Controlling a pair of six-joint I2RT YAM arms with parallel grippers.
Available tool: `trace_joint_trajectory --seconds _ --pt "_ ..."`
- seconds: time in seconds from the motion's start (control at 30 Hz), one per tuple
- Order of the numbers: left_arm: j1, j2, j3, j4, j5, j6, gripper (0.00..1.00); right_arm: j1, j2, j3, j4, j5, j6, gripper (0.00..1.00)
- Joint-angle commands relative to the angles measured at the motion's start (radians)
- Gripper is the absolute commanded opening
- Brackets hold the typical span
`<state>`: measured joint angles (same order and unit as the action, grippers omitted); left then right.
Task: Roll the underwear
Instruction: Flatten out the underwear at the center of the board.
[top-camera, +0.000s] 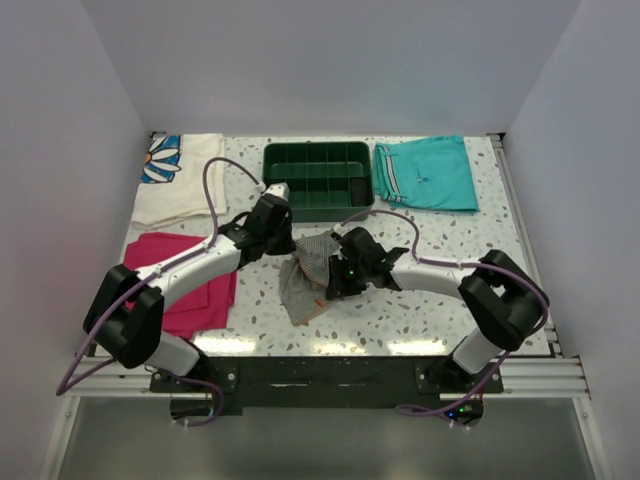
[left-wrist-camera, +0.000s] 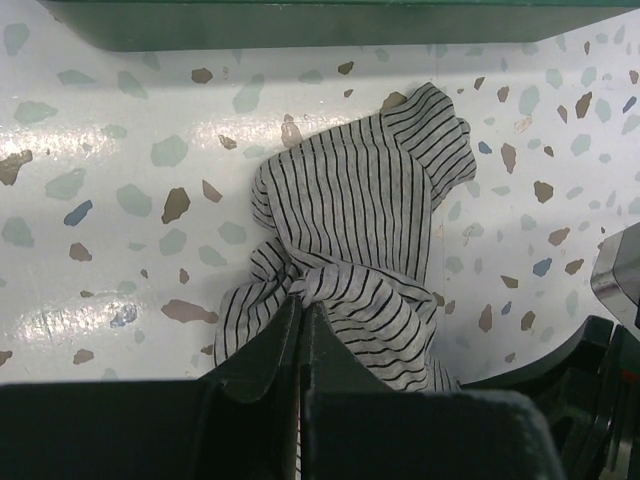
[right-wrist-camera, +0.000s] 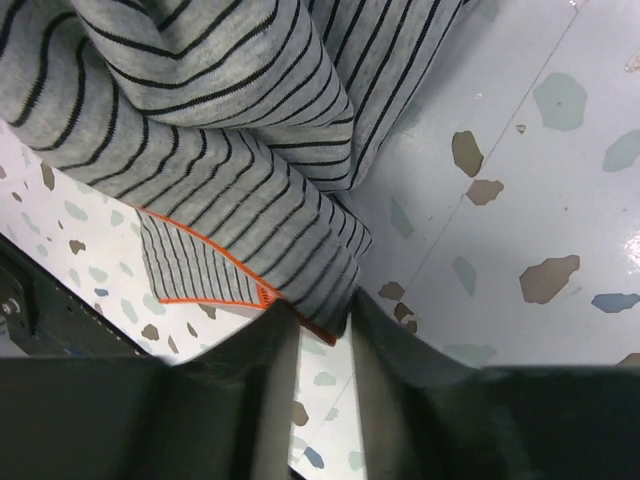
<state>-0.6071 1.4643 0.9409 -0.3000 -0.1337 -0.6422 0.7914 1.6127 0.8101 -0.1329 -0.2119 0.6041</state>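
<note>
On my table, counted:
- Striped underwear (top-camera: 305, 280): one, centre, between my two grippers, left (top-camera: 283, 243) and right (top-camera: 330, 283).
- Green tray (top-camera: 318, 179): one, far centre.
- Teal shorts (top-camera: 426, 172): one, far right.
- Magenta cloth (top-camera: 190, 280): one, near left.
- White cloth with a flower print (top-camera: 176, 175): one, far left.
- Arms of mine: two.

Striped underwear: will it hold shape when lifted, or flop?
Likely floppy: the underwear lies crumpled in soft folds where the left gripper pinches it. Probably light; thin cloth drapes loosely beside the right gripper. A roll may unfurl if released.
</note>
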Motion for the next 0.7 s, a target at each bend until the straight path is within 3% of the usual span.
trace_joint_trajectory --seconds 0.0,0.03,0.23,0.5,0.67 --pt "0.007 -0.030 0.004 0.053 0.025 0.022 0.00 0.005 -0.056 0.003 0.012 0.020 0.002 0.11" --pt "0.007 -0.033 -0.001 0.056 0.032 0.021 0.00 0.003 -0.069 0.000 0.010 0.026 0.003 0.00" --pt "0.009 -0.076 -0.021 0.052 0.052 0.032 0.00 0.005 -0.117 0.023 -0.088 0.092 -0.029 0.00" --pt "-0.028 -0.297 -0.033 0.019 0.057 0.061 0.00 0.003 -0.374 0.116 -0.335 0.282 -0.145 0.00" --pt "-0.140 -0.354 0.031 -0.069 0.005 0.046 0.00 0.005 -0.477 0.213 -0.411 0.223 -0.242 0.00"
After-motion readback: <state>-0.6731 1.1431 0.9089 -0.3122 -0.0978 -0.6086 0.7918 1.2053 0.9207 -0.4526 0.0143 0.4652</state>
